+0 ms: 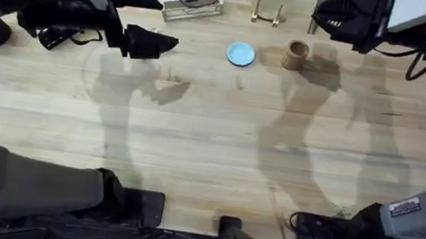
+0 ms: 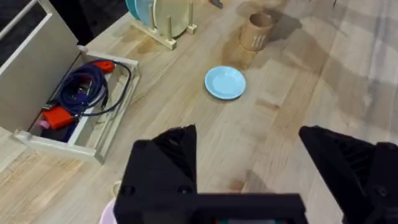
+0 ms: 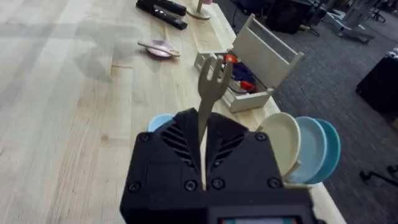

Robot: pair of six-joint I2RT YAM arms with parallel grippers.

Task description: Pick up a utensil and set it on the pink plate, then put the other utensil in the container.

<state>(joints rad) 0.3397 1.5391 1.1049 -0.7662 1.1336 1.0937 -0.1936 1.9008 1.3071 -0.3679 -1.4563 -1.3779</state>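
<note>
The right gripper [image 3: 202, 146] was clamped on the wooden fork [image 3: 210, 93], which stood upright between its closed fingers, tines uppermost. In the overhead view that arm hung at the table's far right, just beyond the ribbed wooden cup [image 1: 295, 54]. The left gripper [image 2: 249, 155] had its jaws spread wide and held nothing, hovering over bare tabletop [image 1: 211, 136] at the far left. The pink plate [image 3: 159, 48] carried a utensil [image 3: 155, 46] across it. A light-blue plate [image 1: 240, 54] lay just beside the cup. A white box [image 2: 81, 102] held red and blue contents.
</note>
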